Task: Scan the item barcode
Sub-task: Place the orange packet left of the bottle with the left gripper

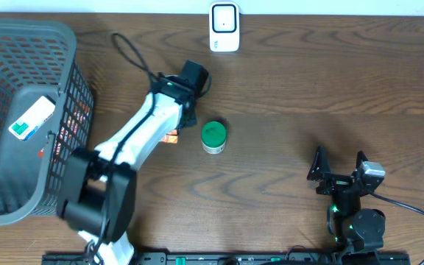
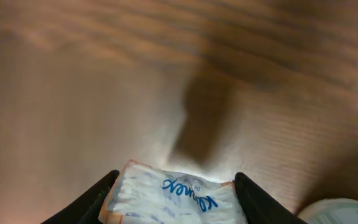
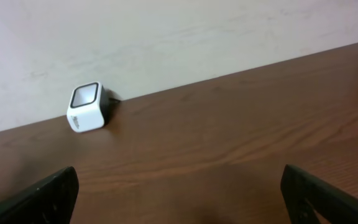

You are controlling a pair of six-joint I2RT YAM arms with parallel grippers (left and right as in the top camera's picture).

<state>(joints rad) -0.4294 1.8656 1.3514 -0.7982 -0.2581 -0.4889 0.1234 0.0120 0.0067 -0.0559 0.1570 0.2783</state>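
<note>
My left gripper (image 2: 176,186) is shut on a soft tissue pack (image 2: 166,200) with blue lettering and an orange edge, its black fingers pressing both sides just above the wooden table. From overhead only an orange corner of the pack (image 1: 170,138) peeks out under the left arm (image 1: 153,121). The white barcode scanner (image 1: 224,27) stands at the table's far edge, also in the right wrist view as the scanner (image 3: 86,107) against the wall. My right gripper (image 1: 338,165) rests open and empty near the front right.
A green-lidded white jar (image 1: 213,136) stands right beside the held pack; its rim (image 2: 337,211) shows in the left wrist view. A dark mesh basket (image 1: 72,88) at the left holds a white and green box (image 1: 32,118). A black cable (image 1: 127,51) runs along the left arm.
</note>
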